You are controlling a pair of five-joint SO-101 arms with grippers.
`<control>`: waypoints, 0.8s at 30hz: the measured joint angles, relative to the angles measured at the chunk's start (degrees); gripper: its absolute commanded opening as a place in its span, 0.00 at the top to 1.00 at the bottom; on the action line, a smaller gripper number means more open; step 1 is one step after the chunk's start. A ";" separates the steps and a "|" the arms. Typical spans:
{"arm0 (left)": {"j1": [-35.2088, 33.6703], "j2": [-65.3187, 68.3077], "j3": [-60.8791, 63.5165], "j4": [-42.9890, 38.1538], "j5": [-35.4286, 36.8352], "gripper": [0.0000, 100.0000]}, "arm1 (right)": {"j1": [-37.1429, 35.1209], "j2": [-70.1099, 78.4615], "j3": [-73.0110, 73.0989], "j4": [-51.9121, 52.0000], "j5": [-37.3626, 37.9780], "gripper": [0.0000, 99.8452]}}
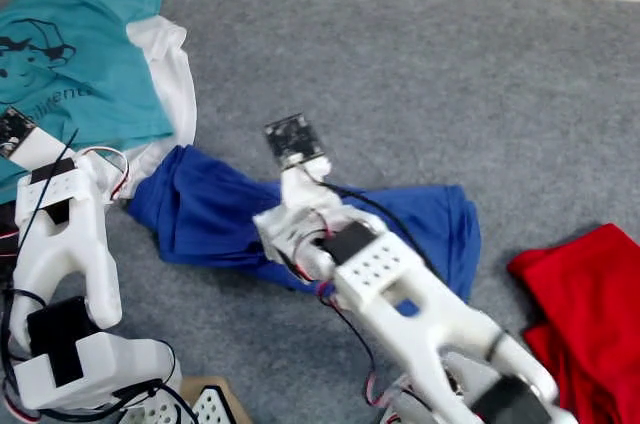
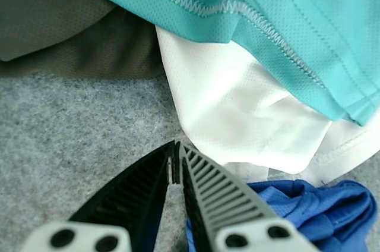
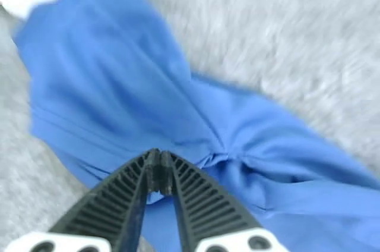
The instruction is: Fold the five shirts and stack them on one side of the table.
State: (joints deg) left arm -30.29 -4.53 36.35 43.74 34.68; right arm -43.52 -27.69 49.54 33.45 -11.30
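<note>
Right claw shut just above blue shirt at bench centre; left claw pressed together, just beside white shirt edge.

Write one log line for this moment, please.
left gripper: shut, near white shirt | right gripper: shut, over blue shirt | teal shirt: over white shirt

A crumpled blue fabric shirt lies mid-table under the white plastic right arm. At the far left, a teal printed shirt overlaps a white shirt. A red shirt lies at the right edge.
</note>
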 measured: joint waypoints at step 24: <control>0.97 0.00 0.00 0.00 0.00 0.99 | 24.44 -18.46 8.35 13.45 0.00 0.95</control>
State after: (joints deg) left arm -29.32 -4.53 36.35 43.74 34.68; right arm -19.08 -46.15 57.89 46.90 -11.30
